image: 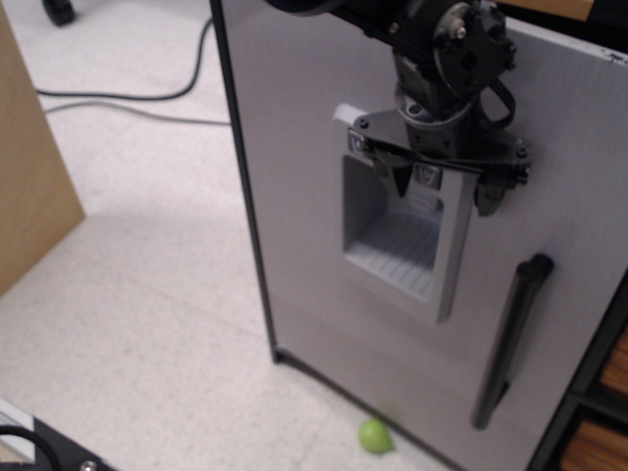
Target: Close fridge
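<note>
The fridge's flat light-grey door [304, 206] fills the middle and right of the view, turned nearly flat toward the camera. It has a recessed dispenser niche [402, 240] and a black vertical bar handle [510, 339]. My black gripper [446, 186] hangs in front of the door just above the niche, fingers [489, 191] spread open, holding nothing. The black interior is hidden behind the door.
A tan wooden panel [29, 186] stands at the left edge. Black cables [128, 103] run across the speckled floor behind. A small green ball [375, 436] lies on the floor by the door's lower edge. Dark shelving [599, 392] is at the right.
</note>
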